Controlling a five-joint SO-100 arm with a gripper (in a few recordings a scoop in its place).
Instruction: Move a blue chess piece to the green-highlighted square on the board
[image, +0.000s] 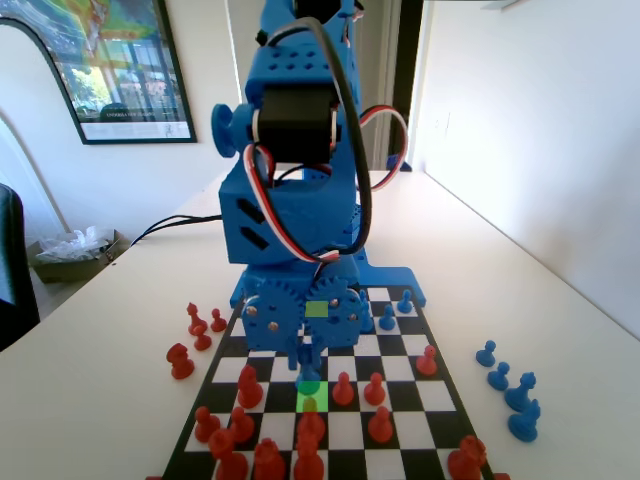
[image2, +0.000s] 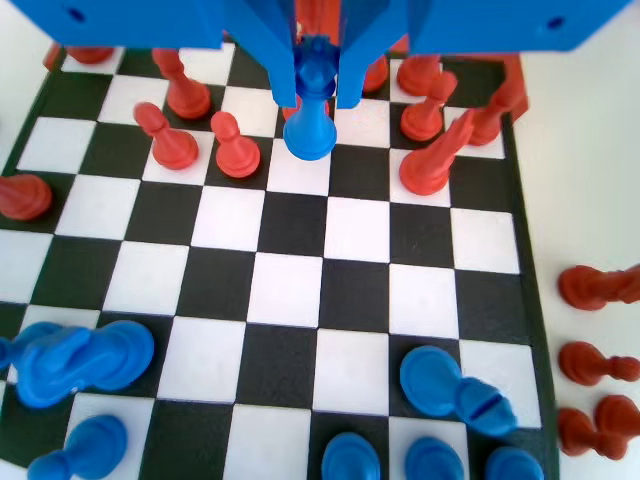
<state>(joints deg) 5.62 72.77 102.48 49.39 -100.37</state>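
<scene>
With the tool (image2: 316, 88) clenched on the blue chess piece (image2: 311, 122) above the green-highlighted square (image: 311, 396), lowering it vertically would have avoided the neighbouring red pawns (image2: 236, 147).

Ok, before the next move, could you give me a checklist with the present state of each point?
1. Is the small blue plastic pawn between the fingers: ok.
2. Is the pawn upright: ok.
3. Is its base resting on the black-and-white chequered board: cannot tell.
4. Is the pawn over the bright green square: cannot tell.
5. Is the nearest red pawn apart from the fingers: ok.
</scene>
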